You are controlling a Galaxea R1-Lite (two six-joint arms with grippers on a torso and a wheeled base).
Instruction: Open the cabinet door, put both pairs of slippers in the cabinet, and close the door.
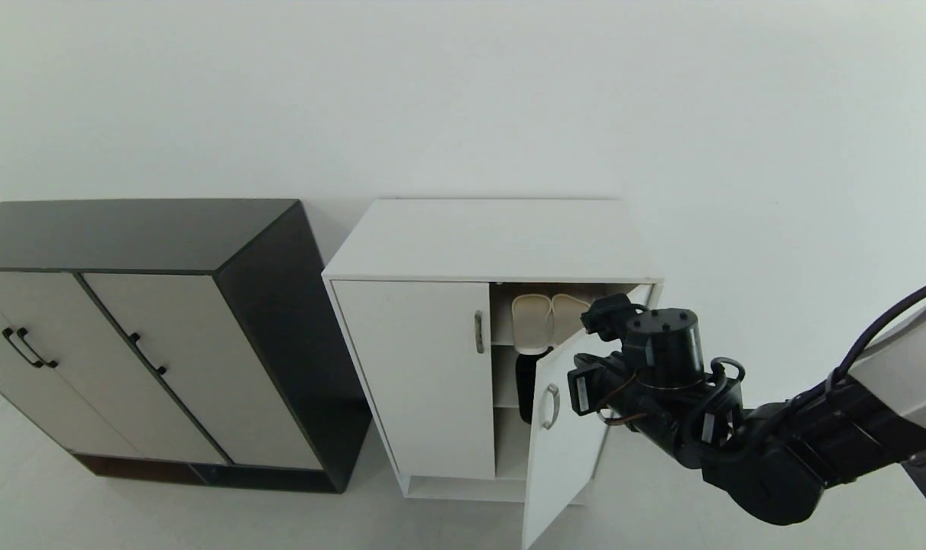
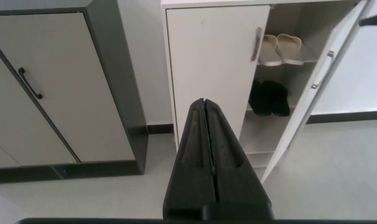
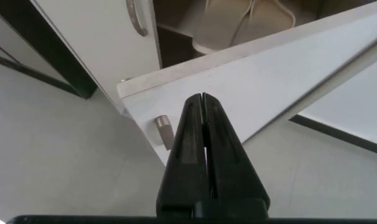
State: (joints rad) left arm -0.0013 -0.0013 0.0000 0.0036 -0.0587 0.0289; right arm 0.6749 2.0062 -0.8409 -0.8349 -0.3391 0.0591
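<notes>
Black slippers [image 1: 524, 386] half hidden behind open door [image 1: 562, 473] (head view).

Black jointed arm [image 1: 738, 451], looped cables [image 1: 860, 338]

This looks like a plain room in a home, perhaps an entryway, though it could be a staged mock-up. A white two-door wooden cabinet [image 1: 493, 237] stands against a bare white wall [image 1: 463, 92] on a pale smooth floor [image 1: 165, 512]. It holds a pair of cream slippers [image 1: 532, 321] on its top shelf and a pair of black slippers [image 2: 261, 98] below. Just beside it stands a black-framed cabinet with three beige doors [image 1: 127, 233]. A dark skirting board [image 2: 356, 116] runs along the wall's foot.
</notes>
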